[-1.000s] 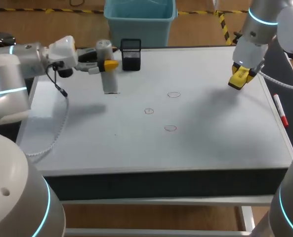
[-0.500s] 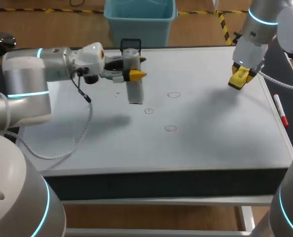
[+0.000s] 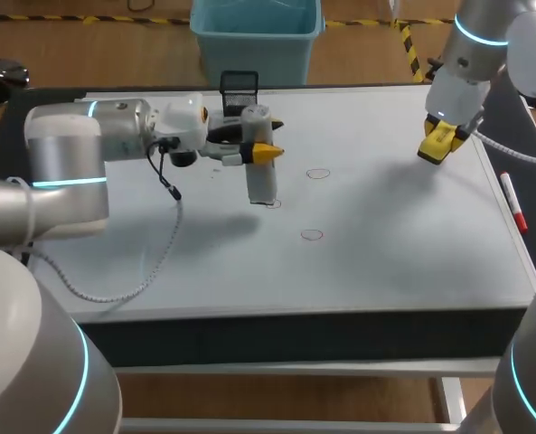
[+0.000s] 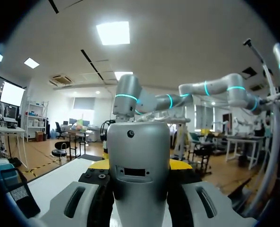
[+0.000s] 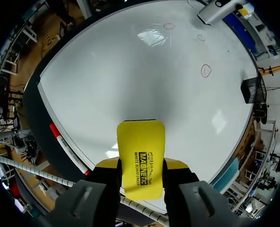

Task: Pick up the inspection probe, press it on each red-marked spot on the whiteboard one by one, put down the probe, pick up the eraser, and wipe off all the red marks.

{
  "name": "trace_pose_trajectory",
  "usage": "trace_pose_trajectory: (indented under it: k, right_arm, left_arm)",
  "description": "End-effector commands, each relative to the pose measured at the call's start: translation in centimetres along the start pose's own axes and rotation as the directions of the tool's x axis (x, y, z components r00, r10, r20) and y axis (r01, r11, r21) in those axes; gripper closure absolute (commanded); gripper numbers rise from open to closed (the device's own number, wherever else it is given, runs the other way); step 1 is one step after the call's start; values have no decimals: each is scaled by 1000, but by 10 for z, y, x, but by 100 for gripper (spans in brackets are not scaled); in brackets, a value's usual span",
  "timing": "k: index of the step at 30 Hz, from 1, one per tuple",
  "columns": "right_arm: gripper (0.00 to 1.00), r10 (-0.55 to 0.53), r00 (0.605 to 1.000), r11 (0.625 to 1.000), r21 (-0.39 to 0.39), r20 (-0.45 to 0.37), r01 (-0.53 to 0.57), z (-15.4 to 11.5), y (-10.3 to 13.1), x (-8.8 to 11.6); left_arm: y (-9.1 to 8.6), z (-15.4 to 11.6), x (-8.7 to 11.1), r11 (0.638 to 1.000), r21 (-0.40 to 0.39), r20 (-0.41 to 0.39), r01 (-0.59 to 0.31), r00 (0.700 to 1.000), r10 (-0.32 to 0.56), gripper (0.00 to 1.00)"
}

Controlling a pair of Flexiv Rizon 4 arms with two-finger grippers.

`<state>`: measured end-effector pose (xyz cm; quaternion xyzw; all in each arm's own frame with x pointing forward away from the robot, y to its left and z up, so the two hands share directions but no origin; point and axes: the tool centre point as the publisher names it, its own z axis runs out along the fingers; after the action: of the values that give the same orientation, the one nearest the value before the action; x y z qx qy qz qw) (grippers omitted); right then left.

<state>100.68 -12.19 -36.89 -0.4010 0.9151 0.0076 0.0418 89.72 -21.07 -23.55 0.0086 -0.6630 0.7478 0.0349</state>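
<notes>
In the head view, the left gripper (image 3: 260,149) is clamped on the upright grey probe (image 3: 261,181). The probe's lower end stands at the middle red circle (image 3: 275,204) on the whiteboard (image 3: 385,244); it seems to touch, but that is hard to confirm. At the far right, the right gripper (image 3: 441,136) pinches the yellow eraser (image 3: 433,149) above the board.

In the left wrist view, the probe (image 4: 138,170) fills the gap between both fingers.

In the right wrist view, the eraser (image 5: 140,156) sits squeezed between the fingers. A red marker (image 5: 64,142) lies at the board's right edge.
</notes>
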Motion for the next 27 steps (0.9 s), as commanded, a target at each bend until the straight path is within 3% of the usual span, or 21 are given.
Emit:
trace_pose_trajectory:
  k: [1, 10, 27]
  right_arm:
    - [100, -2, 1000, 1000, 1, -5, 2, -1, -1, 0]
    - [100, -2, 1000, 1000, 1, -5, 2, -1, -1, 0]
    - [100, -2, 1000, 1000, 1, -5, 2, -1, -1, 0]
  left_arm:
    - [10, 2, -11, 1000, 10, -33, -2, 999, 2, 100]
    - [26, 5, -22, 1000, 7, -49, 12, 999, -11, 100]
    - [39, 14, -33, 1000, 17, -65, 0, 998, 1, 100]
